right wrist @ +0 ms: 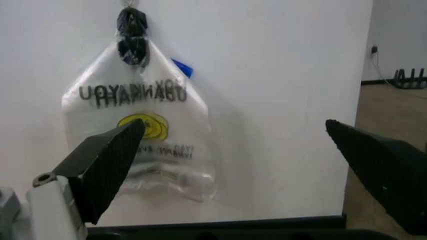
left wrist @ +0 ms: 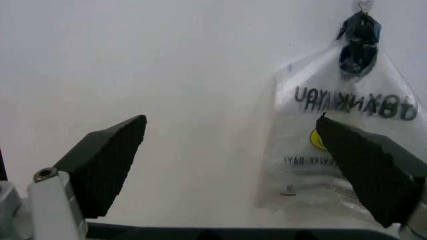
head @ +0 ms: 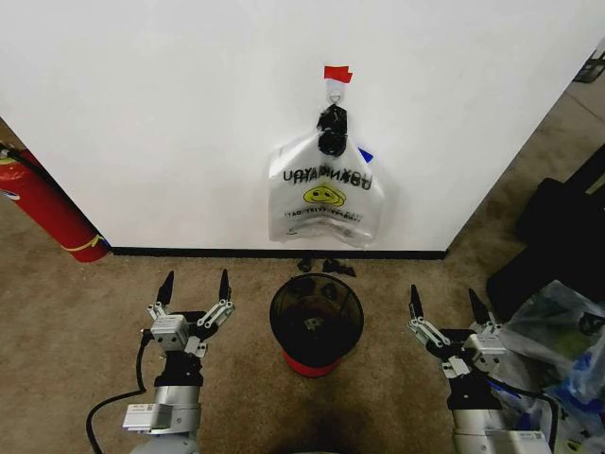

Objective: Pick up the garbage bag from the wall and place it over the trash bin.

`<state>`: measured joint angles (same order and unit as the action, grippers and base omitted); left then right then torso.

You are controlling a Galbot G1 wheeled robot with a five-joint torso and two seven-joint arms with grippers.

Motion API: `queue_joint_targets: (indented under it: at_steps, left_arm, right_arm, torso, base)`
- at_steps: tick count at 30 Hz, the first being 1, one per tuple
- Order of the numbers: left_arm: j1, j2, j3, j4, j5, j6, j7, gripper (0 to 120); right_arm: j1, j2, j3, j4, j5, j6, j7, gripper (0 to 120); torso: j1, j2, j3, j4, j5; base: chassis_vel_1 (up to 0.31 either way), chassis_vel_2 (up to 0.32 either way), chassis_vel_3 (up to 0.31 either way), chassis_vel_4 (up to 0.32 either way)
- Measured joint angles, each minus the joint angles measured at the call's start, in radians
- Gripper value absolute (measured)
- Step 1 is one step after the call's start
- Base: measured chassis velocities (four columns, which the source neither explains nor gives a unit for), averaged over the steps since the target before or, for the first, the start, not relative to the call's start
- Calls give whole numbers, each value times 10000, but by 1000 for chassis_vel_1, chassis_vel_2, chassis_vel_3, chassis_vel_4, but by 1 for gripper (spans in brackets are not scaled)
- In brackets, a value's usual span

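Observation:
The garbage bag [head: 324, 194] hangs from a hook on the white wall, under a red tape strip. It is translucent white with black lettering, a yellow smiley and a blue patch; it also shows in the left wrist view [left wrist: 337, 145] and right wrist view [right wrist: 140, 125]. On the carpet right below it stands the trash bin [head: 316, 320], black wire mesh with a red base. My left gripper [head: 196, 285] is open, low and left of the bin. On the bin's right, my right gripper [head: 448, 302] is open. Both hold nothing and stand well short of the wall.
A red fire extinguisher [head: 47, 210] leans against the wall at far left. Small black scraps [head: 326, 266] lie at the baseboard behind the bin. Bulky clear bags [head: 562, 345] and a black object [head: 558, 232] crowd the right side, past the wall's corner.

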<state>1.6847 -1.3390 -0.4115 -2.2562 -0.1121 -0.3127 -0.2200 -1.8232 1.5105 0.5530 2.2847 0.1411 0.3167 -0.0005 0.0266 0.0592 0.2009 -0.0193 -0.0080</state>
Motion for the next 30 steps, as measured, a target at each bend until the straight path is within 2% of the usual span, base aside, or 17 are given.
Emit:
queue_joint_targets:
  at_steps: [16, 30]
  left_arm:
    - [-89, 63, -76, 47, -123, 114, -16, 100]
    - [-157, 35, 10, 284, -27, 188, -15, 100]
  right_arm:
    - [1275, -995, -164, -887, 1263, -702, -246, 100]
    - [3457, -2001, -695, -1916, 1619, -1338, -231, 100]
  torso:
    - [0, 0, 0, 0, 1]
    - [0, -1, 1, -1, 1]
  base:
    - [0, 0, 0, 0]
    - [0, 0, 0, 0]
